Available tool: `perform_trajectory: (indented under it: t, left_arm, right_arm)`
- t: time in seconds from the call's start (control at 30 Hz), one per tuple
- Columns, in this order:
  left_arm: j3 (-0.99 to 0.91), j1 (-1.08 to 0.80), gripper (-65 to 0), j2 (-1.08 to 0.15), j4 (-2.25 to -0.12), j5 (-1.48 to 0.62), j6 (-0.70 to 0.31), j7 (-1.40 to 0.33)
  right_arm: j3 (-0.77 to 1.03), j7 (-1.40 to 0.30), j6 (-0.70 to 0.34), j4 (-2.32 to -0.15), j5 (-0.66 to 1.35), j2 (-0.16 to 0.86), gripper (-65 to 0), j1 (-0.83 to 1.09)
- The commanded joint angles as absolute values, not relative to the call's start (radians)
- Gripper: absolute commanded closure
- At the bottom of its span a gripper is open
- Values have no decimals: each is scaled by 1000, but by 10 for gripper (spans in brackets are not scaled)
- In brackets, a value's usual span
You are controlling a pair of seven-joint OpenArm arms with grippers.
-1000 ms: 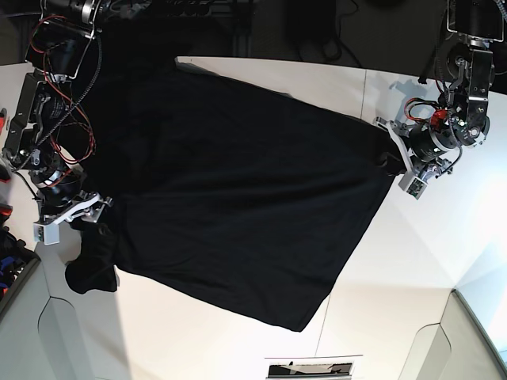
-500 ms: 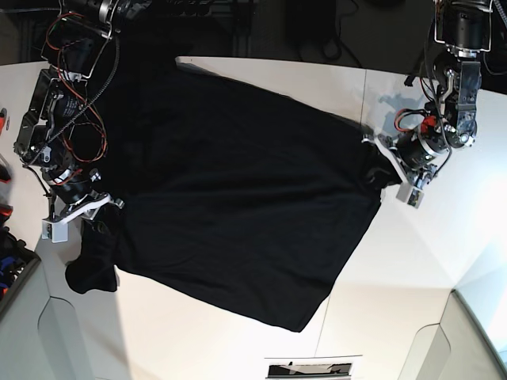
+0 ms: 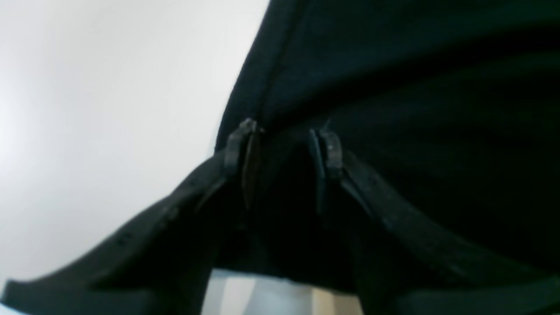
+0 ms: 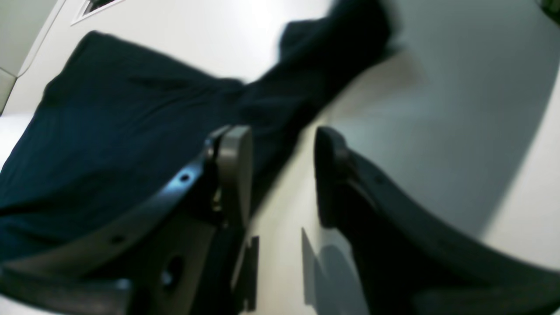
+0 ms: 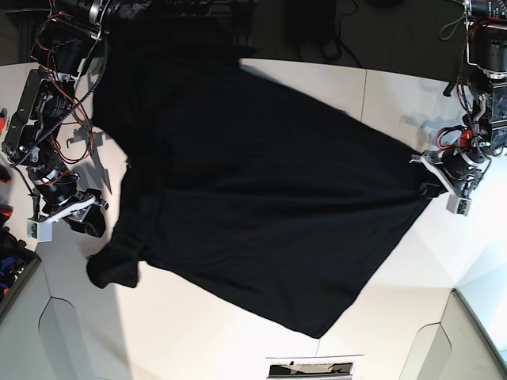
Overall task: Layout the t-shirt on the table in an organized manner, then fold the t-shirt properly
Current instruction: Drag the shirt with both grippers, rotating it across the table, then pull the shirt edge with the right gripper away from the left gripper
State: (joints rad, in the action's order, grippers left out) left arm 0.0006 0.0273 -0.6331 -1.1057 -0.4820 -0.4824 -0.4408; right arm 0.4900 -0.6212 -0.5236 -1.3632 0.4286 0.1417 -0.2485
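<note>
The left claw (image 5: 445,186) is pinched on the t-shirt's (image 5: 261,198) corner, black cloth bunched between its tips (image 3: 326,148) and pulled taut out at the counter's (image 5: 396,301) right side in the base view. Over on the other side the right claw (image 5: 67,218) stands parted with nothing in it, white surface showing through the gap, the sleeve (image 5: 111,265) lying just beside it. The shirt is spread wide and plain black across the white counter, its upper part running back into the dark beyond the far edge. Thin seams cross the panels. Red cables (image 5: 59,103) loop along the right arm. A dark bin (image 5: 12,273) sits at the near left edge, a small tray (image 5: 313,368) at the bottom.
</note>
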Motion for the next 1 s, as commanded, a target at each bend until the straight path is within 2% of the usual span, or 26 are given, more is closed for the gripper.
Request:
perform_trajectory:
  t: [0.0, 0.17, 0.3, 0.33, 0.43, 0.47, 0.6, 0.77, 0.97]
  left_arm:
    - [5, 3, -236, -656, -1081, -398, -435, -583]
    - [5, 4, -236, -699, -1082, -389, -373, -584]
    - [5, 10, -236, -700, -1149, -408, -404, -587]
    - [5, 10, -236, -698, -1182, -428, -408, -592]
    - [6, 11, -236, -695, -1303, -468, -408, -604]
    - [6, 11, -237, -695, -1343, -473, -408, -607]
    - [6, 11, -237, -695, -1448, -474, -409, -610]
    - [6, 10, -237, -695, -1452, -474, -416, -610]
    - [6, 7, -237, -695, -1452, -474, -416, -610]
  right_arm:
    - [492, -599, -527, -1383, 445, 154, -241, -271]
    - [492, -605, -527, -1383, 477, 147, -242, -271]
    - [490, -619, -527, -1382, 497, 119, -244, -271]
    - [490, -627, -527, -1382, 498, 109, -269, -271]
    - [480, -630, -528, -1382, 498, 67, -409, -271]
    - [469, -634, -528, -1382, 498, 52, -436, -270]
    - [395, -638, -528, -1382, 495, -5, -437, -270]
    - [330, -637, -514, -1382, 401, -61, -437, -271]
    - [325, -637, -498, -1382, 344, -66, -437, -268]
